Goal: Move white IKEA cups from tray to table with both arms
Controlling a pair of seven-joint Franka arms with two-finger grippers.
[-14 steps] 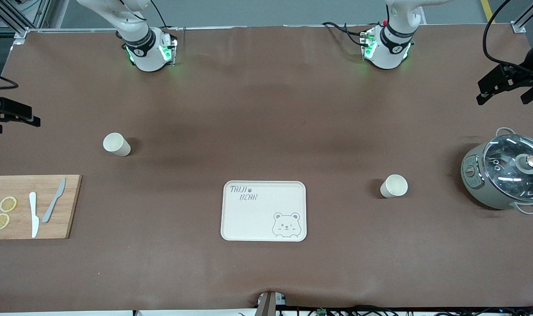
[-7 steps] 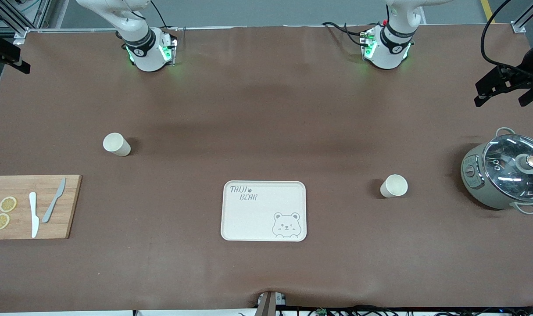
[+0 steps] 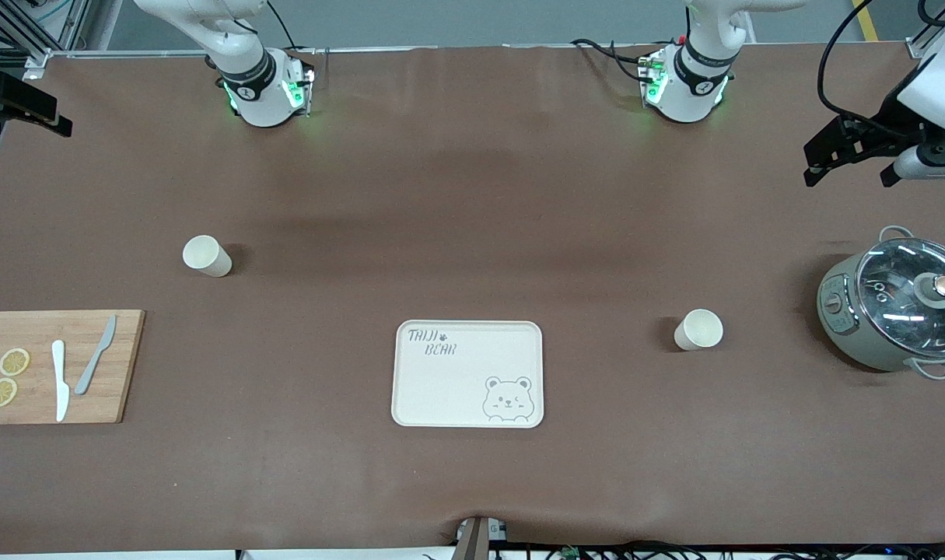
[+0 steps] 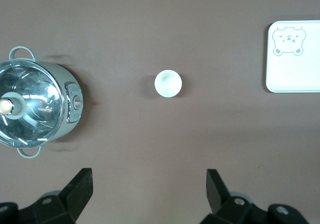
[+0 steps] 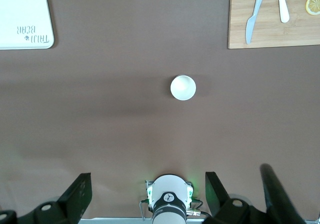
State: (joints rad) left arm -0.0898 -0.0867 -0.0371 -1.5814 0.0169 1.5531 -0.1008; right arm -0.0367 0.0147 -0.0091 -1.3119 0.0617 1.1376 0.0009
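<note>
White IKEA cups: one (image 3: 206,255) stood on the table (image 3: 472,194) at the tray's (image 3: 468,374) ten o'clock, the other (image 3: 698,329) at its three o'clock; tray bare. Plain cream tapered tumblers, no handles. We judged them light, stiff and smooth, best pinched across the wall below the rim. Left gripper (image 3: 849,155) hung over the pot's (image 3: 896,307) end, right gripper (image 3: 25,113) over the table edge; both jaws apart, holding nothing.

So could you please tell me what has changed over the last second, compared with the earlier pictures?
The right claw swung from beside the cutting board up to the table's corner near its base. The left claw, open above the pot, slid toward the table's middle. Nothing was gripped or released. Both cups and the tray stayed put.
</note>
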